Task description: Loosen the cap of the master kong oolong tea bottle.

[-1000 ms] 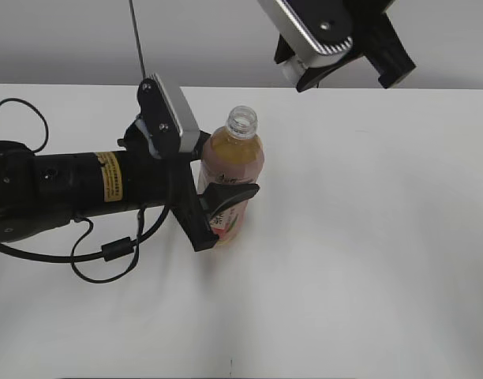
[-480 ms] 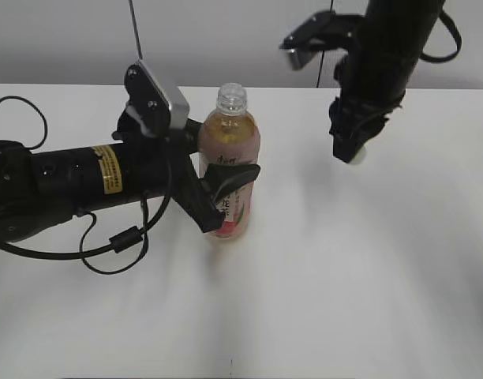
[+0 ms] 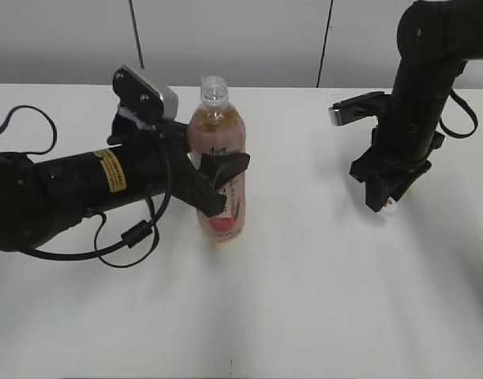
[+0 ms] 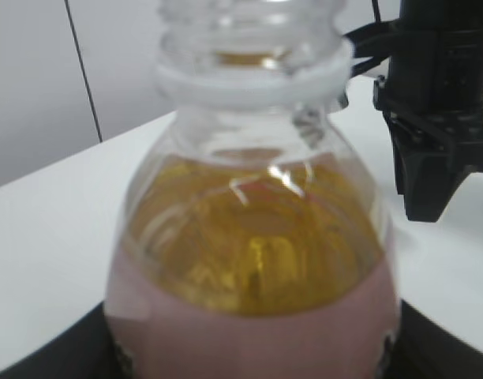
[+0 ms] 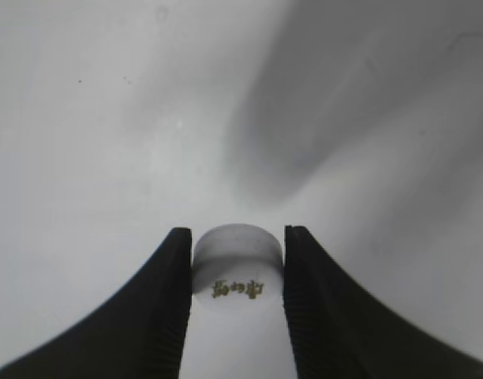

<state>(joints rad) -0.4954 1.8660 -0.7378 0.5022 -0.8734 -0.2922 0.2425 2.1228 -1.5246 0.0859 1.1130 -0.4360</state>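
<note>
Both arms are busy: the left end effector (image 3: 219,183) clamps the master kong oolong tea bottle (image 3: 219,170) upright above the table (image 3: 305,300), its neck bare. Well off to the right, the right end effector (image 5: 237,272) pinches the cap (image 5: 236,272), pointing down, low over the table.

I've brought the right gripper (image 3: 387,204) down from high above to just over the worktop (image 3: 320,300) with the cap (image 5: 237,268) between its jaws, while the left arm (image 3: 84,185) shifted the master kong oolong tea bottle (image 3: 219,170) slightly leftward.
</note>
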